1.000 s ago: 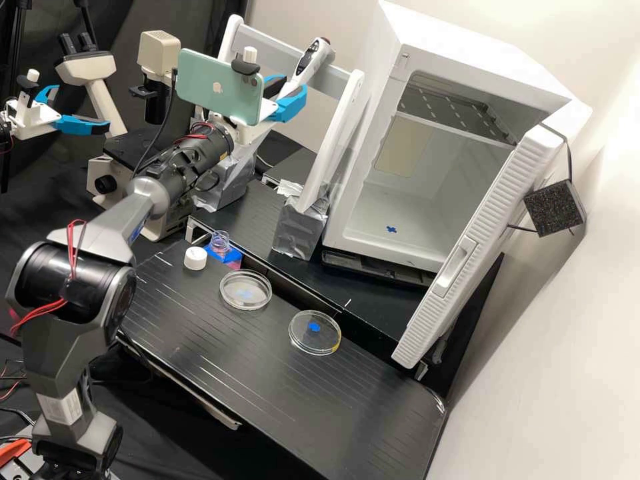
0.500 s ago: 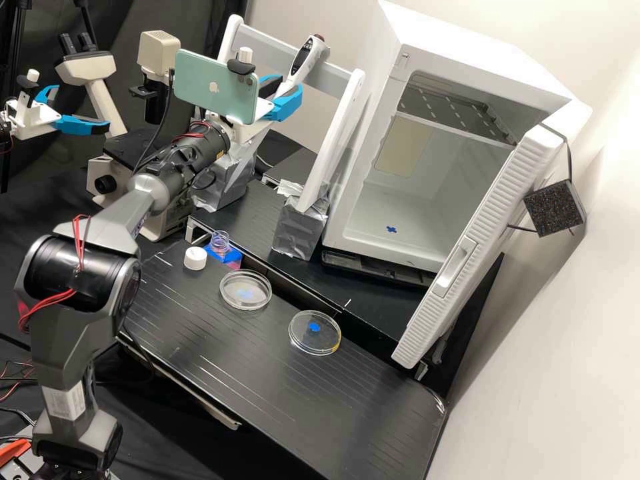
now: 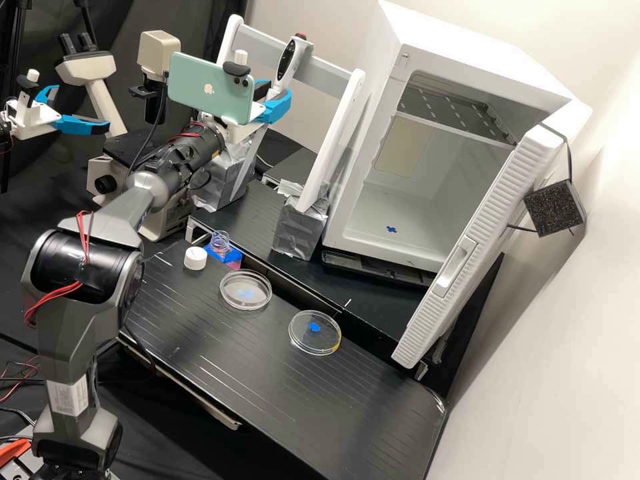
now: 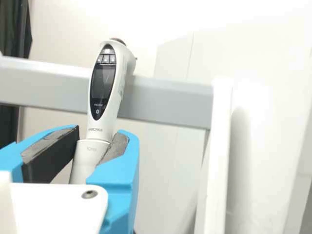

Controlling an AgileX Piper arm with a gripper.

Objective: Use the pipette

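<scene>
Pipette (image 4: 102, 124) seemingly gripped, buttons (image 4: 106, 59) in wrist view, dishes (image 3: 233, 295) in high

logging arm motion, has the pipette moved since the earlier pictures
Yes. In the high view, the pipette has shifted left against the grey crossbar, away from the right white post, and stands more upright.

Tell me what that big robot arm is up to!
The robot arm is holding a white pipette between the blue fingers of its end effector, up in front of a grey rail. Down on the black bench are two round clear dishes. A small bottle stands open near them, with its white cap beside it. The pipette is not at the dishes or the bottle.
</scene>
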